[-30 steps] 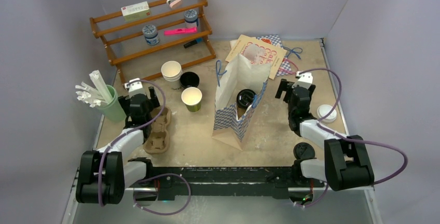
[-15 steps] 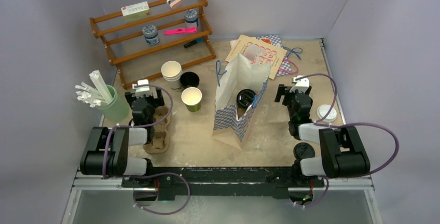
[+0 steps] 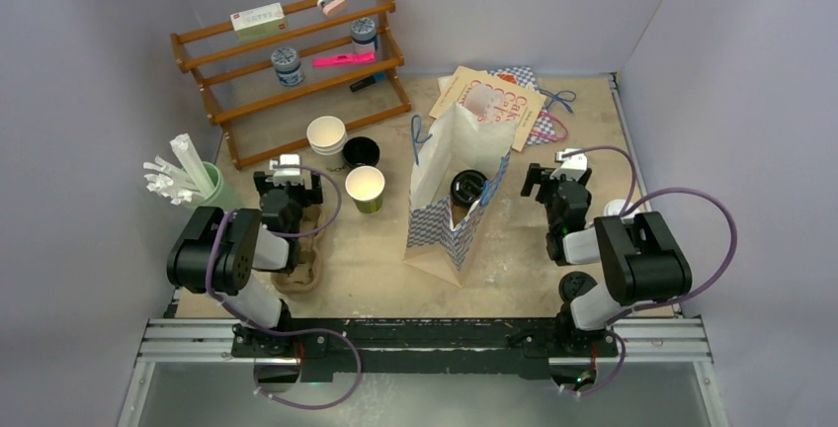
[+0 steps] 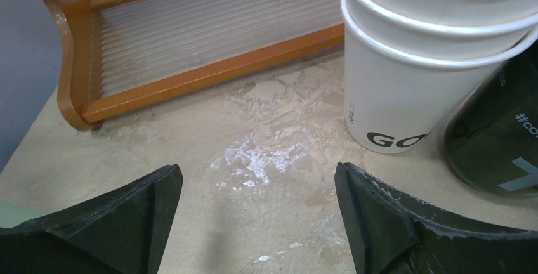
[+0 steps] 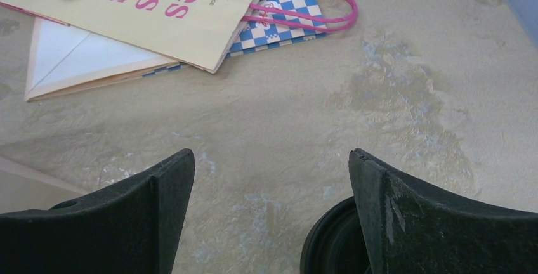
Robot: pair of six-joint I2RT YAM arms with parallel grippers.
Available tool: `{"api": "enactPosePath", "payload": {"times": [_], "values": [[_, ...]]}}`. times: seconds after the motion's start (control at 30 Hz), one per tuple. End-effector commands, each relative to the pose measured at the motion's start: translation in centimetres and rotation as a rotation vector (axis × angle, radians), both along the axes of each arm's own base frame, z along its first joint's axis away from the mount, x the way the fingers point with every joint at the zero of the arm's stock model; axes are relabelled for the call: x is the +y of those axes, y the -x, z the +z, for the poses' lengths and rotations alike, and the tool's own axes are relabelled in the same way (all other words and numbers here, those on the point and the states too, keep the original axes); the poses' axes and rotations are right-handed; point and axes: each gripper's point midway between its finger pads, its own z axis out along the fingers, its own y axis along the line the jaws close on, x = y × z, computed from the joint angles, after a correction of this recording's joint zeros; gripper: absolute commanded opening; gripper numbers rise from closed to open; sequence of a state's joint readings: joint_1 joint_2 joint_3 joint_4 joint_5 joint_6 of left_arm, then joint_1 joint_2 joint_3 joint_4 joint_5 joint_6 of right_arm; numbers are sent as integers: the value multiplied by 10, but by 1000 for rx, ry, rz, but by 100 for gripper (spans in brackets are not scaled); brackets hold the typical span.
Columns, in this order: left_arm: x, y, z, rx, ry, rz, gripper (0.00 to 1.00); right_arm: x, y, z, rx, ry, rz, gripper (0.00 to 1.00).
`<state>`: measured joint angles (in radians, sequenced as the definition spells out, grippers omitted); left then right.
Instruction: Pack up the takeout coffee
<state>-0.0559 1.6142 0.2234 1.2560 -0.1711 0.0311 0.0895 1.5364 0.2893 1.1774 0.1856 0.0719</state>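
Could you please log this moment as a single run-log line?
takeout coffee: inside checked paper bag | left gripper: open, empty | right gripper: open, empty

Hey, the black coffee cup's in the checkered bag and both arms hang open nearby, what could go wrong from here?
1. The checkered bag stands open and unsupported with the coffee cup inside; a brush from the right end effector beside it might tip it.
2. The open left end effector points at the stacked white cups and a black cup beside them; moving forward could knock them over.
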Motion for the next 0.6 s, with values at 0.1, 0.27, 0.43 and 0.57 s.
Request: {"api": "enactPosePath", "payload": {"times": [0.1, 0.27, 0.43, 0.57], "values": [[-7, -12, 12, -33, -37, -30, 98, -8, -6, 19, -105, -6, -43, 99], [-8, -12, 11, -28, -41, -31, 99, -9, -6, 20, -111, 4, -47, 99], [-8, -12, 11, -26, -45, -29, 100, -9, -6, 20, -111, 4, -47, 99], [-12, -14, 11, -20, -56, -46, 100, -9, -6, 20, -111, 4, -47, 99]]}}
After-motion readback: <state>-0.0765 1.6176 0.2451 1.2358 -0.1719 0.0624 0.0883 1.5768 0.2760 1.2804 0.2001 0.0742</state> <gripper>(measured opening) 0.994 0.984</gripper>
